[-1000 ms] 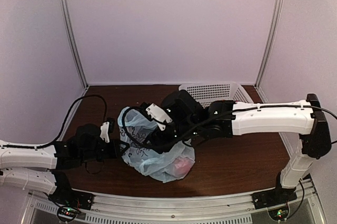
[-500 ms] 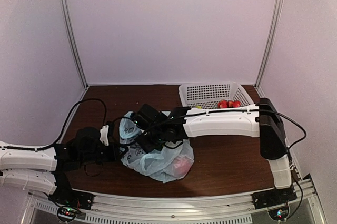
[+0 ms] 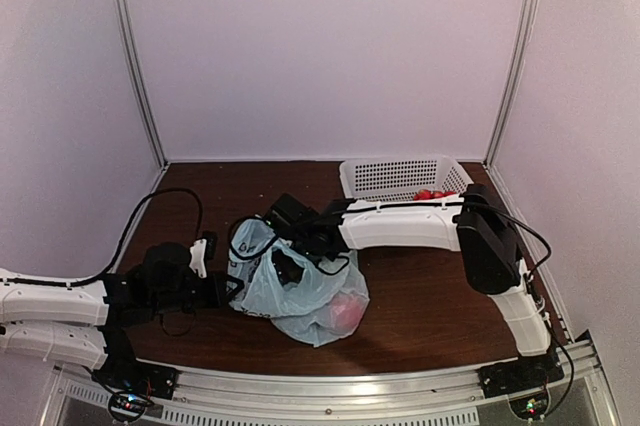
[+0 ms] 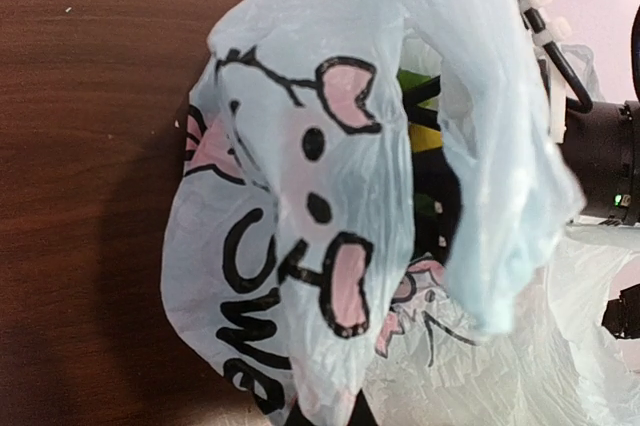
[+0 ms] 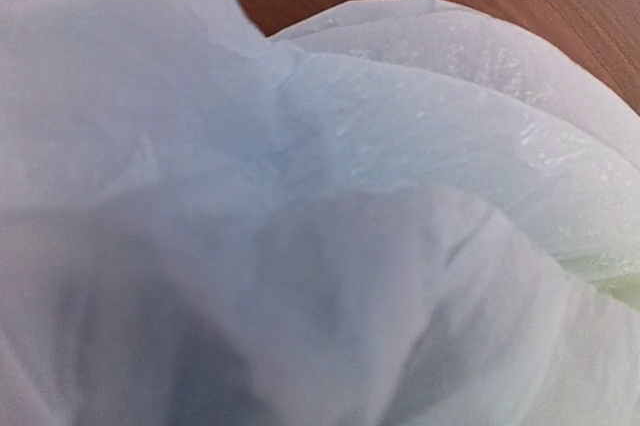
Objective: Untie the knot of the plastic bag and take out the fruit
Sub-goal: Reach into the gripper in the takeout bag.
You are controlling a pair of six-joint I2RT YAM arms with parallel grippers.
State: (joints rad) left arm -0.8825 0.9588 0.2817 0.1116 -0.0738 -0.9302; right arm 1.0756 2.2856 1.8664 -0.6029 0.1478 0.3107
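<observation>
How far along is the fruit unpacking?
Untying looks done: the pale blue plastic bag gapes open, and red fruit lies in the white perforated basket. Right hand reaches inside, left hand holding its edge. A reddish fruit remains bagged.

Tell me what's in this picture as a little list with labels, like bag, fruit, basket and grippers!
Bag: pale blue plastic bag with cartoon drawings, on the brown table
Fruit in bag: one red-pink fruit shows through the plastic
Basket: white basket at the back right, red fruit inside
Left gripper: seems to pinch the bag's edge
Right gripper: inside the bag, open or shut unclear
</observation>
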